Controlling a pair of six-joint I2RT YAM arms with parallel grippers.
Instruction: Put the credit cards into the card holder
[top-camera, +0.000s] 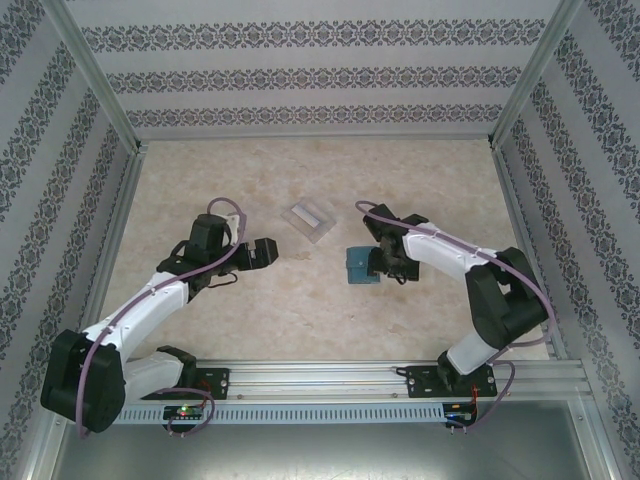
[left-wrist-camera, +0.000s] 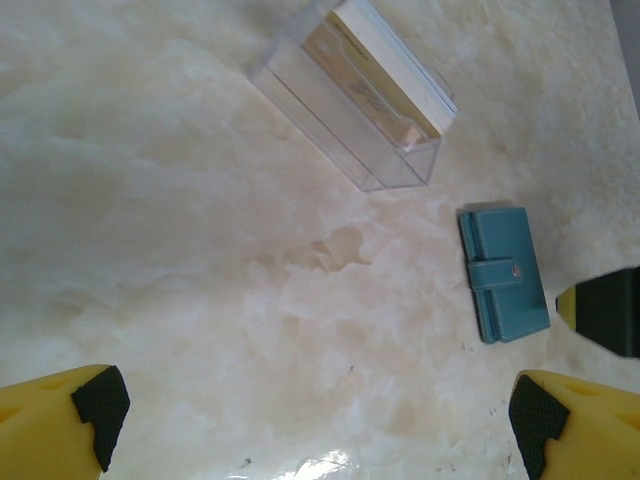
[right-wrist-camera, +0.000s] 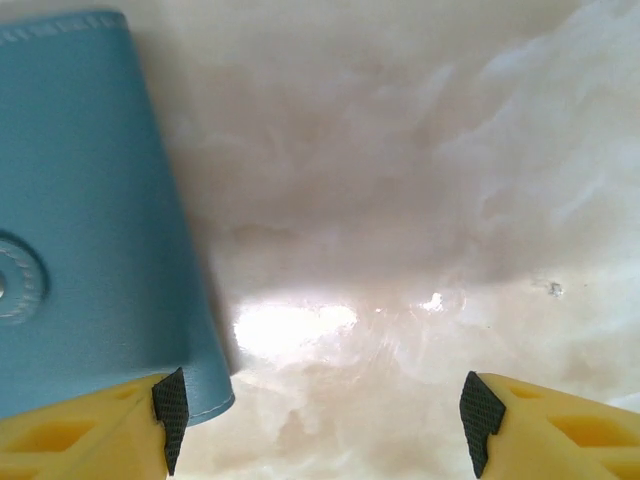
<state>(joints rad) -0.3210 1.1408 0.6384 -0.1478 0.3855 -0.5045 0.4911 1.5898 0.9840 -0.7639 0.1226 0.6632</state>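
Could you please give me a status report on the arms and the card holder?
Left gripper open, empty. Right gripper open, low beside the closed card holder, gripping nothing. Credit cards in the clear stand. Nothing in the way.

The table (top-camera: 300, 320) has a pale, cream marbled top with a soft sheen. Near its middle, toward the far side, lies a clear plastic stand (top-camera: 309, 220) with a stack of cards (left-wrist-camera: 395, 70) leaning inside it. A little to the right and nearer, not touching the stand, a teal wallet (top-camera: 356, 268) lies flat and closed, snap tab up.
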